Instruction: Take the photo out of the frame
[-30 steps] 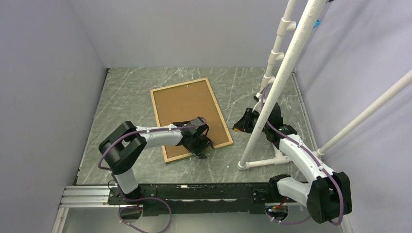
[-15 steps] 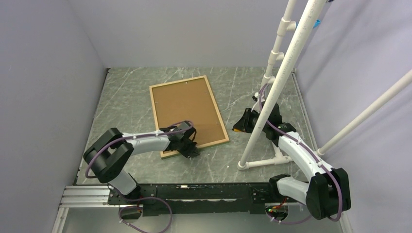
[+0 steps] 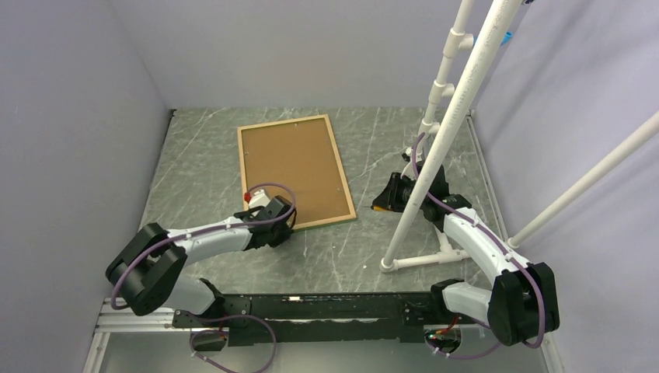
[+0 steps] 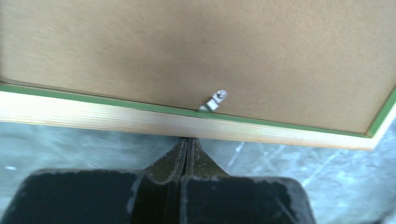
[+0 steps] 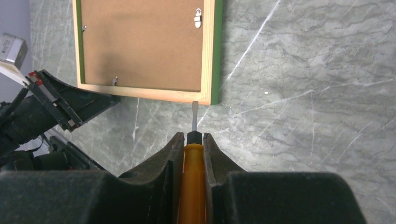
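Having closed empty, the left hand [image 4: 187,145] has pushed the face-down frame [image 4: 116,119] back, still slanted; at least one clip looks unfastened, right hand [image 5: 191,138] gripping a screwdriver [image 5: 191,186].

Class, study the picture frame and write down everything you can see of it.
The frame lies flat, back up, on the grey marbled table: a thin rectangle with light wood rim and green inner edges, holding a brown backing board behind small metal clips. The left gripper, shut, meets its near rim.
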`<act>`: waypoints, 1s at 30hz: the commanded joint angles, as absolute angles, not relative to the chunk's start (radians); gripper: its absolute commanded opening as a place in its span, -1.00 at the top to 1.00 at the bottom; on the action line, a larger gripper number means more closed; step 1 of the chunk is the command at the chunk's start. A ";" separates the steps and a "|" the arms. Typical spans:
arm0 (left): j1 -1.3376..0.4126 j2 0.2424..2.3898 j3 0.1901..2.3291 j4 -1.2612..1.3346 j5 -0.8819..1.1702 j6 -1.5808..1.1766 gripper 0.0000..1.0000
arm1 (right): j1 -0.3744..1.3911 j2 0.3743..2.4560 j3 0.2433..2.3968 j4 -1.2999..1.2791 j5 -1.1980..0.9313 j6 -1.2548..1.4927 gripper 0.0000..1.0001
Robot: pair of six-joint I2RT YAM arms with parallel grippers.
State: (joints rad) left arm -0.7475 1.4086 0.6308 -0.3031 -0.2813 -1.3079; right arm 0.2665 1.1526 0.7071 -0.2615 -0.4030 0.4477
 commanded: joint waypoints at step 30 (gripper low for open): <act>-0.714 1.135 0.538 -0.701 -0.266 -1.509 -0.81 | 0.269 1.144 0.713 -0.207 -0.442 0.437 1.00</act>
State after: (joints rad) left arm -0.7166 1.0725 0.5274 -0.6991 -0.3016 -1.4540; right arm 0.2665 1.1427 0.7067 -0.2562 -0.4290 0.4446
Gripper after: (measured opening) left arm 0.912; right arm 0.207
